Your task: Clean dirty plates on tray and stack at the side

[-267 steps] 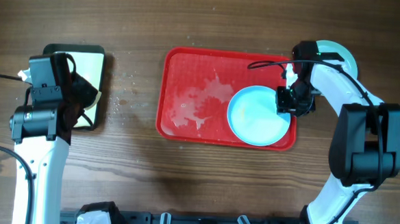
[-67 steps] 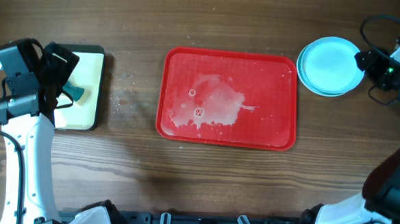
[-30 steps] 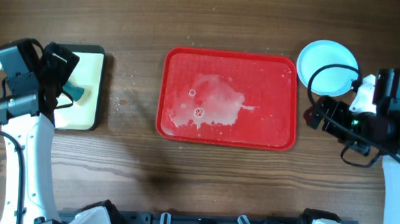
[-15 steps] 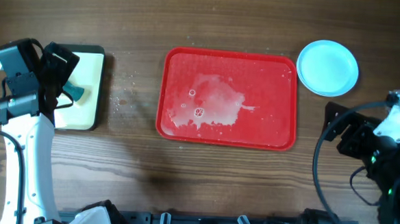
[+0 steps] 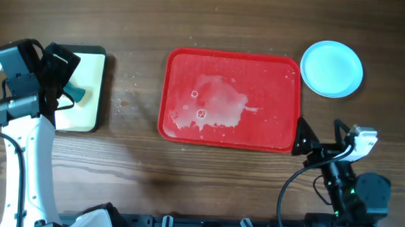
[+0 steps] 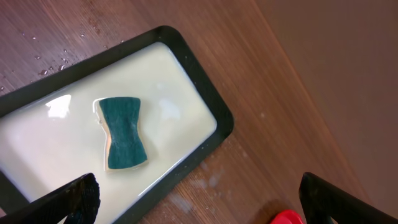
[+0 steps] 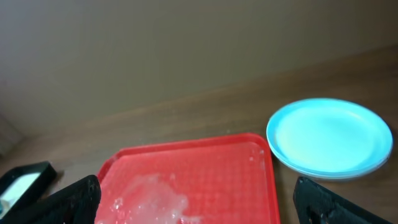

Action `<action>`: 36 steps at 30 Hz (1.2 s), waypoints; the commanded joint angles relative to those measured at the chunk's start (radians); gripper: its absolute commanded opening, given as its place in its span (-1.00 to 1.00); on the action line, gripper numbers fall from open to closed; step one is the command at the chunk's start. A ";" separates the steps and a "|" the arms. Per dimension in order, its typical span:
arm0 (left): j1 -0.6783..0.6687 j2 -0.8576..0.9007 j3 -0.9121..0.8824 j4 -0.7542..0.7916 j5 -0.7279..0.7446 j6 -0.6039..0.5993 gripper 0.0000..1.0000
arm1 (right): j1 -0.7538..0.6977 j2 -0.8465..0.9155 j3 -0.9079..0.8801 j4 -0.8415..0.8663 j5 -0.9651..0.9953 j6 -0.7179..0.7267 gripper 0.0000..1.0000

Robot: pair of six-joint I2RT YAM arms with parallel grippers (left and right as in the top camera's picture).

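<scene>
The right claw (image 7: 196, 196) had backed away from the plates (image 5: 332, 68) — stacked beside the wet tray (image 5: 276, 89). It and the left claw (image 6: 199, 196) gaped apart, empty — job looked done.

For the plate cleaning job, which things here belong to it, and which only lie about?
Belong to the job:
stack of plates, beside the tray
red tray, wet
sponge, probably for cleaning

Lying about:
small cream tray, under the sponge
</scene>
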 commanded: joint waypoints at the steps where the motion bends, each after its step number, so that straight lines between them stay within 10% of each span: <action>1: 0.003 -0.001 -0.002 0.002 0.005 0.001 1.00 | 0.006 -0.056 -0.091 0.089 -0.015 0.006 0.99; 36: 0.003 -0.001 -0.003 0.002 0.005 0.001 1.00 | 0.014 -0.207 -0.363 0.313 0.102 -0.337 0.99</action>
